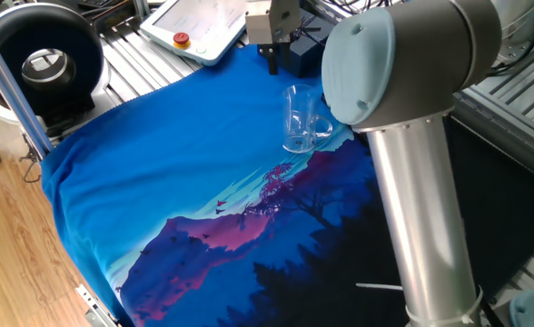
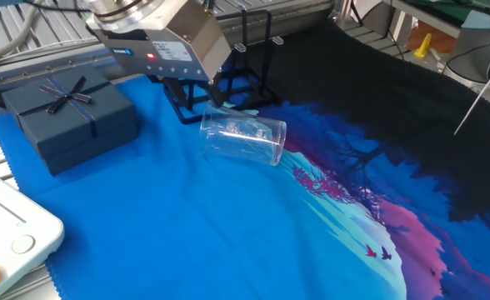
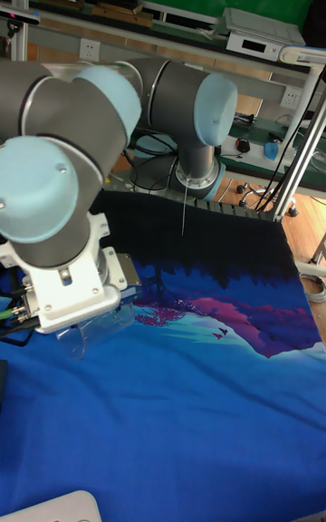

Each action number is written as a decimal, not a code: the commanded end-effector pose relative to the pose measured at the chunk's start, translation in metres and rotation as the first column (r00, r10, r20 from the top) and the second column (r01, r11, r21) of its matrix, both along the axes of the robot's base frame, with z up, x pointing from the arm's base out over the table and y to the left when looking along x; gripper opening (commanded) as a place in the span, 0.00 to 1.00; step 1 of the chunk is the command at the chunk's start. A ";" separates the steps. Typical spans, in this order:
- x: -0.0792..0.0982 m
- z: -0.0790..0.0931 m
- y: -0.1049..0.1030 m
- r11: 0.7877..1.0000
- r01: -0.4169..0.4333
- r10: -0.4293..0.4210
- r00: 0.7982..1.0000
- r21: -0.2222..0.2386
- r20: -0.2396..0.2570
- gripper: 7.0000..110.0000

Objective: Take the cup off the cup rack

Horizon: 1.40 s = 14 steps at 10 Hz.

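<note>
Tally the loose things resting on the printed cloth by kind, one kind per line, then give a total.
Clear glass cup, lying on its side: 1
Black cup rack: 1
Dark navy gift box with a bow: 1
Total: 3
</note>
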State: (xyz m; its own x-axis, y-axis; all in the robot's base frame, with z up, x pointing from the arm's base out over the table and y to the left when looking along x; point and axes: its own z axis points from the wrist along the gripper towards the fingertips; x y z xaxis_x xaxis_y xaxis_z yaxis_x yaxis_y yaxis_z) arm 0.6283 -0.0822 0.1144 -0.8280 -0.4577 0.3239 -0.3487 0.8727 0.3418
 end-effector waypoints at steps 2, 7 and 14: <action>-0.003 -0.034 -0.027 0.999 -0.035 0.035 0.999 0.005 0.003 0.57; -0.003 -0.050 -0.014 0.999 -0.015 0.014 1.000 0.038 0.014 0.36; -0.014 -0.046 -0.001 0.998 0.014 -0.014 1.000 0.054 0.000 0.36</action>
